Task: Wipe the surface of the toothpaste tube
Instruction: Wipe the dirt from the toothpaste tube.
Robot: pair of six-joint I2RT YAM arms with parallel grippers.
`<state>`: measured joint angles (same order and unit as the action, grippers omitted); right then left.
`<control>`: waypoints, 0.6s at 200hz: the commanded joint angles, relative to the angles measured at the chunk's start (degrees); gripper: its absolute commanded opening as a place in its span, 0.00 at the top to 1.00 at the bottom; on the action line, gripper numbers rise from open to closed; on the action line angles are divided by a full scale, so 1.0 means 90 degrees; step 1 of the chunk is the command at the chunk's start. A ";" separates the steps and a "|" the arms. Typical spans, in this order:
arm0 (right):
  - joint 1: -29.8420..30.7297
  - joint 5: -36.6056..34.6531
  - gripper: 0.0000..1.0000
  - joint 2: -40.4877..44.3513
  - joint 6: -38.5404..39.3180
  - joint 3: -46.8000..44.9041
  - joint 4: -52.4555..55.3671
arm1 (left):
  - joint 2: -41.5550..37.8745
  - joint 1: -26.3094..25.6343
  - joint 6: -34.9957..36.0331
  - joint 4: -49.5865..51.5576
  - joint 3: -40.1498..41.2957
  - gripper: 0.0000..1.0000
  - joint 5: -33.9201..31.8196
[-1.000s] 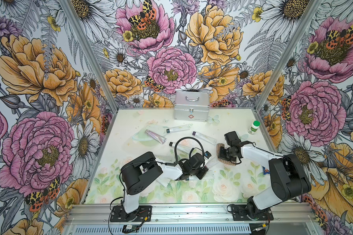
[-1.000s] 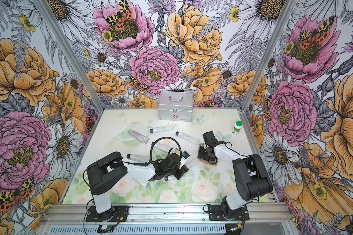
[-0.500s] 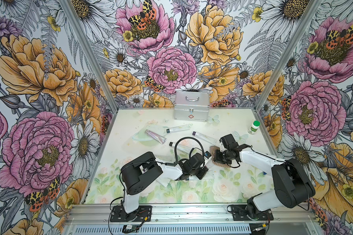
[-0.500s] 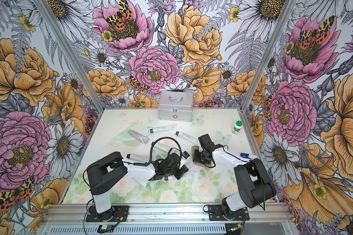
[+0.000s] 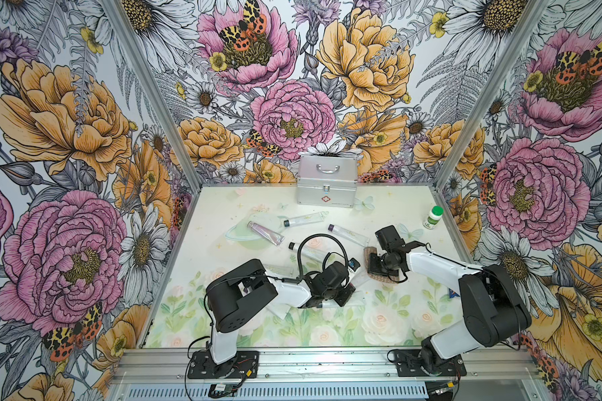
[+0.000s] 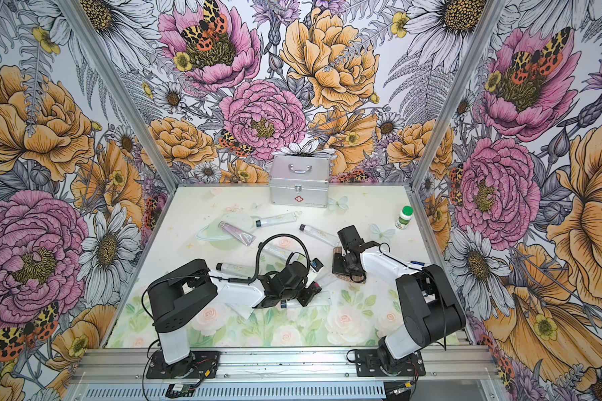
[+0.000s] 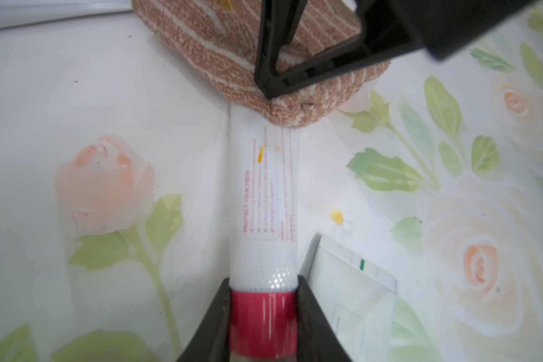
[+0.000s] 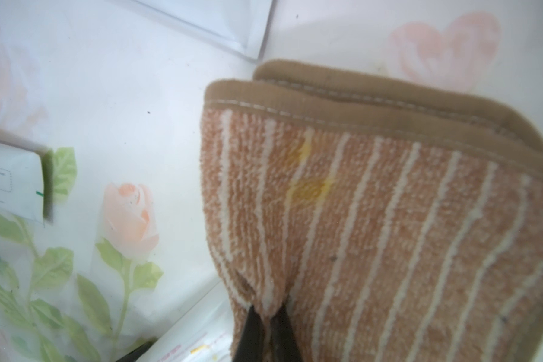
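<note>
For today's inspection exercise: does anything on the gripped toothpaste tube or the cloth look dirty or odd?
Yes. The toothpaste tube has a small orange-yellow smear near its flat end, beside the striped cloth. The cloth itself shows yellow stains of similar colour.

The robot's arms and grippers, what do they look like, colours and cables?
Both the left arm and right arm have white links between bulky black joint housings. A black cable loops over the left wrist. The left gripper and right gripper have slim black tapered fingers.
</note>
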<state>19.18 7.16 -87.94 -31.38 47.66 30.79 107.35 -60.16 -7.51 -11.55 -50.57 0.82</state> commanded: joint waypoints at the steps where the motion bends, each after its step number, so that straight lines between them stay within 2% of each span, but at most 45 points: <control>1: 0.0088 0.0159 1.00 0.0073 0.0070 -0.0148 0.0460 | 0.0196 -0.0041 -0.0034 0.0217 0.0169 0.77 -0.0179; 36: 0.0326 0.1109 1.00 0.0419 -0.0100 -0.0227 0.0430 | 0.0226 -0.0039 -0.0022 0.0200 0.0150 0.77 -0.0176; 67: 0.0498 0.1305 1.00 0.0293 -0.0133 -0.0237 0.0437 | 0.0239 -0.0034 -0.0025 0.0200 0.0148 0.77 -0.0179; 96: 0.0444 0.0707 1.00 0.0059 -0.0008 -0.0187 0.0540 | 0.0221 -0.0034 -0.0027 0.0200 0.0165 0.77 -0.0188; 120: 0.0342 -0.0198 1.00 -0.0136 0.0114 0.0006 0.0797 | 0.0191 -0.0046 -0.0031 0.0200 0.0198 0.77 -0.0227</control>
<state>22.90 14.55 -86.11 -31.81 47.05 33.30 107.37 -60.16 -7.51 -11.64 -50.50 0.82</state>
